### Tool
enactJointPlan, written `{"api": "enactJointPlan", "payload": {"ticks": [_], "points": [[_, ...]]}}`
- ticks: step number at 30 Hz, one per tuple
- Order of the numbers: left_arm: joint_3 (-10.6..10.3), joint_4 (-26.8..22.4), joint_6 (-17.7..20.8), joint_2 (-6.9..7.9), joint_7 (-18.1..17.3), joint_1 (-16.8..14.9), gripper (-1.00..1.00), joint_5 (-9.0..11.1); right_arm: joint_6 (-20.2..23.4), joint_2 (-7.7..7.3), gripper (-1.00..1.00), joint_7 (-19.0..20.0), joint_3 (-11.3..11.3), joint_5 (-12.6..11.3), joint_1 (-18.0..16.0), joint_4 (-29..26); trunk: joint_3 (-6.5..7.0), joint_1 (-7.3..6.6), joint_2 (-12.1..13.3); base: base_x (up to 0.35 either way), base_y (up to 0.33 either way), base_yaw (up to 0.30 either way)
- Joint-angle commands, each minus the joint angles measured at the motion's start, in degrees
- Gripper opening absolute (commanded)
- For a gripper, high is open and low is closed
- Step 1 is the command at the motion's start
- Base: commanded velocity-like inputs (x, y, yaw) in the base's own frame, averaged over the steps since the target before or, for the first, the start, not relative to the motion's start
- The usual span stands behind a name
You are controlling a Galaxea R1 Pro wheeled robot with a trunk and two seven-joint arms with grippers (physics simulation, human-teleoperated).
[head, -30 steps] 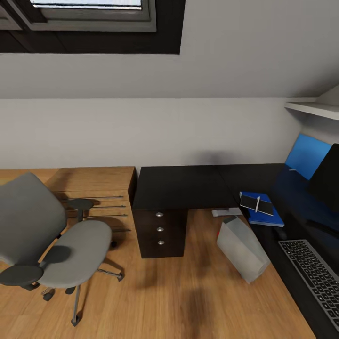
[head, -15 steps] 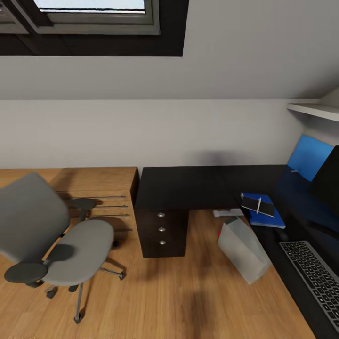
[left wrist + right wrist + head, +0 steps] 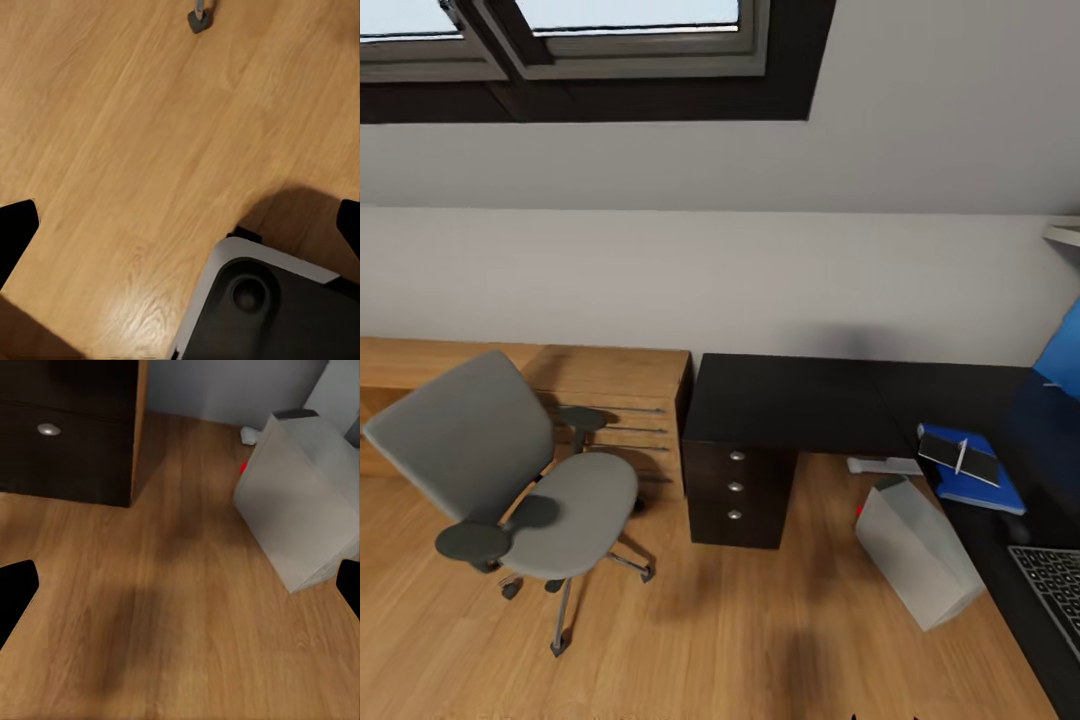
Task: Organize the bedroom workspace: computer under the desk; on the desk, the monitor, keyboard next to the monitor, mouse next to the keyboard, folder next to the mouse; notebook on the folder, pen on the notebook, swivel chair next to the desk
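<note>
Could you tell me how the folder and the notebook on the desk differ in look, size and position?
The folder is bright blue, while the notebook has a dark cover. The folder is the larger of the two; the notebook covers only part of it. The folder lies straight on the black desk, whereas the notebook lies on top of the folder and carries a pale pen. Both are flat, rectangular and lying down.

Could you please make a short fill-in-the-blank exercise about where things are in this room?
1. The notebook lies on top of the blue ____.
2. The pen rests on the ____.
3. The drawer unit shows ____ round silver knobs.
4. The grey chair stands on the wooden ____.

Missing words: folder; notebook; three; floor
</note>
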Motion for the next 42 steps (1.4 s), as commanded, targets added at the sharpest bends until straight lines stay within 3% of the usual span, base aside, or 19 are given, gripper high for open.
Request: {"api": "enactJointPlan", "payload": {"ticks": [1, 5, 10, 15, 42], "points": [[0.0, 0.03, -0.11, -0.02, 0.01, 0.02, 1.0, 0.34, 0.03, 0.0, 1.0, -0.53, 0.5, -0.01, -0.02, -0.1, -0.1, 0.03, -0.1, -0.088, 0.0, 0.279], [-0.02, 0.22, -0.15, 0.01, 0.0, 0.02, 1.0, 0.32, 0.57, 0.1, 1.0, -0.53, 0.53, 0.02, -0.02, -0.14, -0.15, 0.03, -0.1, -0.213, -0.023, 0.279], [-0.03, 0.31, -0.12, 0.04, 0.0, 0.02, 1.0, 0.31, 6.12, 0.21, 1.0, -0.51, 0.92, 0.67, -0.02, -0.22, -0.32, 0.03, -0.1, -0.139, -0.081, 0.274], [-0.03, 0.33, -0.14, 0.01, 0.0, 0.02, 1.0, 0.31, 7.7, 0.23, 1.0, -0.52, 0.97, 0.88, -0.02, -0.25, -0.52, 0.03, -0.1, -0.025, -0.015, 0.268], [0.05, 0.36, -0.16, 0.25, 0.0, 0.02, 1.0, 0.33, 8.53, -0.28, 1.0, -0.22, 0.96, 2.13, -0.05, -0.17, -1.74, 0.03, -0.1, 0.0, 0.0, 0.259]]}}
